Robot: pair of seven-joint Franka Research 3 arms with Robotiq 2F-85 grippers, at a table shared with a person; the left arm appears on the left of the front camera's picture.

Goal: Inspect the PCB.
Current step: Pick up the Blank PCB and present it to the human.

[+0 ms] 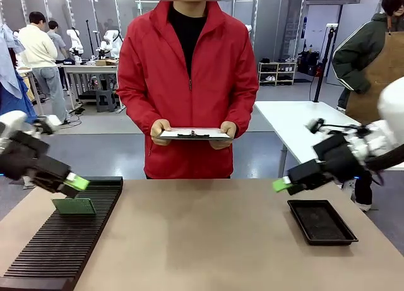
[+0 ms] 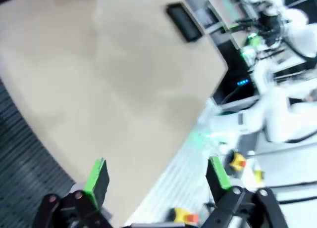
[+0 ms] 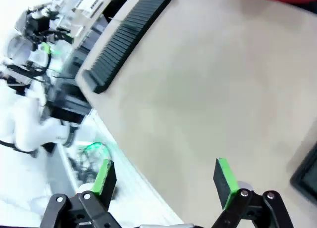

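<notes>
The green PCB (image 1: 74, 206) stands in the black slotted rack (image 1: 63, 240) at the left of the table. My left gripper (image 1: 76, 182) hovers just above it, apart from it. In the left wrist view this gripper (image 2: 157, 177) is open with nothing between its green pads, over the table edge beside the rack (image 2: 20, 163). My right gripper (image 1: 282, 185) hangs above the table's right side, near a black tray (image 1: 322, 221). Its jaws (image 3: 165, 179) are spread wide and empty.
Across the table a person in a red jacket holds a white clipboard (image 1: 194, 134) in both hands. The rack (image 3: 124, 37) and a corner of the tray (image 3: 307, 173) show in the right wrist view. The tray (image 2: 184, 22) lies far off in the left wrist view.
</notes>
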